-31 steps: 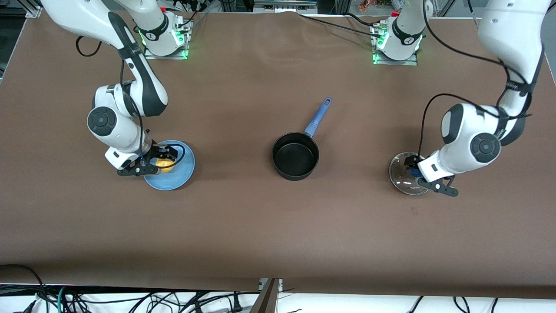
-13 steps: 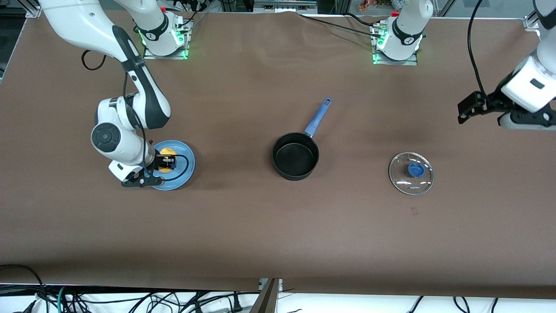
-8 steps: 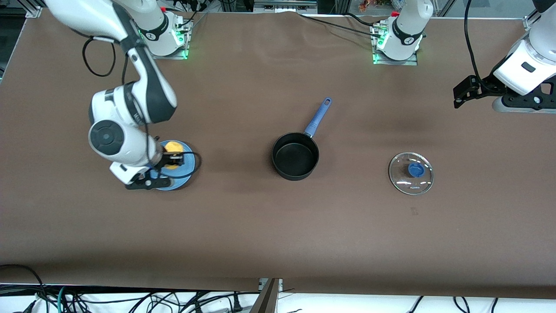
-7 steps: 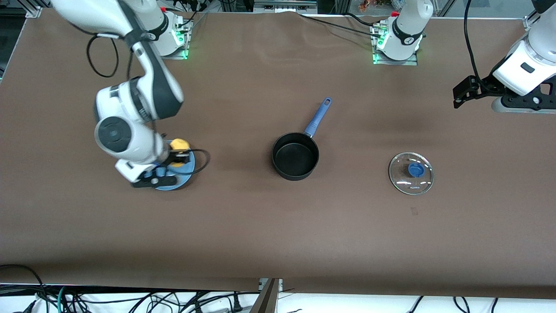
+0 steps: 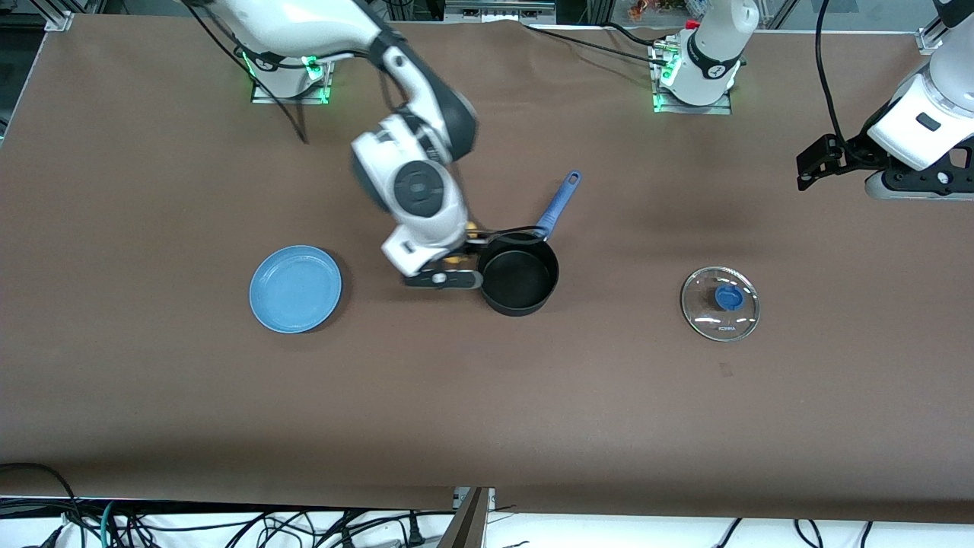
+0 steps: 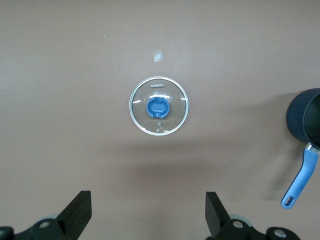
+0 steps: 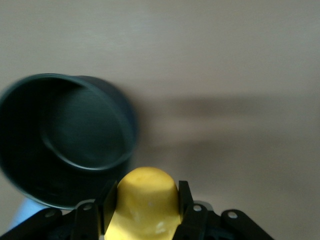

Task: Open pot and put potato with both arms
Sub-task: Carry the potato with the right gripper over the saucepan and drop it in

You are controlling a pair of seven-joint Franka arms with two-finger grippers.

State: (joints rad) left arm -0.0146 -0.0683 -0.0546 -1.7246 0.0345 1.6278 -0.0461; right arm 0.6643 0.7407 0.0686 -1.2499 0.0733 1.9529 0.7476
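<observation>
Brown table (image 5: 487, 396) carried everything, robot bases along the edge farthest from the front camera. Right arm (image 5: 415, 183) reached out from its base toward the table's middle; left arm (image 5: 924, 125) waited raised over the left arm's end of the table. Black saucepan (image 5: 518, 278) sat open about mid-table, its inside showing nothing, its blue handle (image 5: 558, 204) angled toward the base edge. Blue plate (image 5: 295, 288) lay toward the right arm's end, well apart from the saucepan, nothing on it. Glass lid (image 5: 720, 303) lay flat on the table toward the left arm's end, blue knob (image 5: 729, 297) up, well apart from the saucepan; left wrist view showed the lid (image 6: 160, 105) right below the camera. Right gripper (image 5: 464, 247) hung in the air just beside the saucepan's rim, on the plate's side, fingers (image 7: 186, 207) clamped on the yellow potato (image 7: 143, 209). Potato was held over the table at the pot's edge, saucepan (image 7: 65, 135) open just ahead of it in the right wrist view; only a sliver of potato (image 5: 472, 227) showed in the front view. Left gripper (image 5: 825, 164) held nothing, fingers (image 6: 76, 216) spread wide.
</observation>
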